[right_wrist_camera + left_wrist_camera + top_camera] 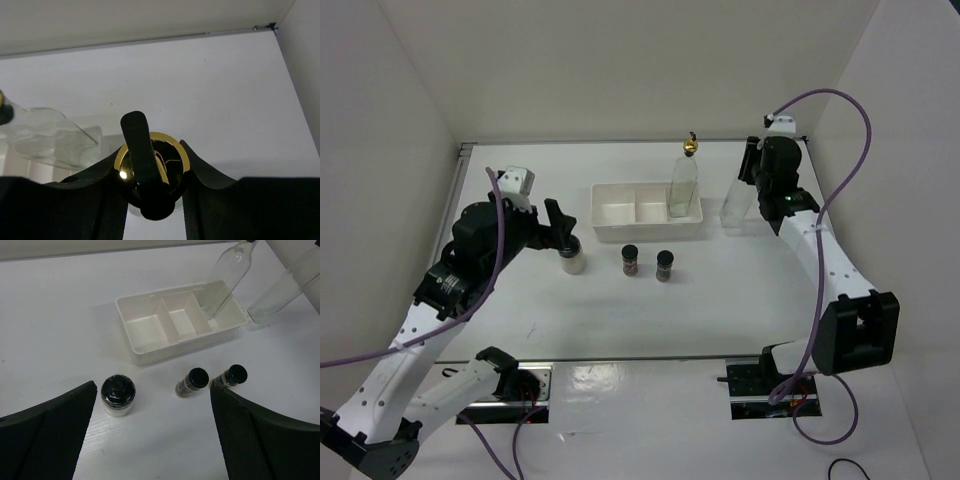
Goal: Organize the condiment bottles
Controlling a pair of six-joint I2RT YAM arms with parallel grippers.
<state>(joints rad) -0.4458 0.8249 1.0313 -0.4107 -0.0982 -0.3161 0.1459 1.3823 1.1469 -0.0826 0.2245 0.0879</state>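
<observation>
Left tool [154, 388] spread apart near the squat jar [118, 395]; right tool [150, 167] clamps 1 gold-spouted bottle [736, 207] beside the tray [612, 233].

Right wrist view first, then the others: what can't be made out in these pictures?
Right wrist view: the right-hand glass bottle's body, hidden below its gold spout and the right tool.
Left wrist view: the other glass bottle's spout, cut off by the top edge.
Top view: the two small dark jars' contents, too small; the whitish jar's cap, partly covered by the left tool.
</observation>
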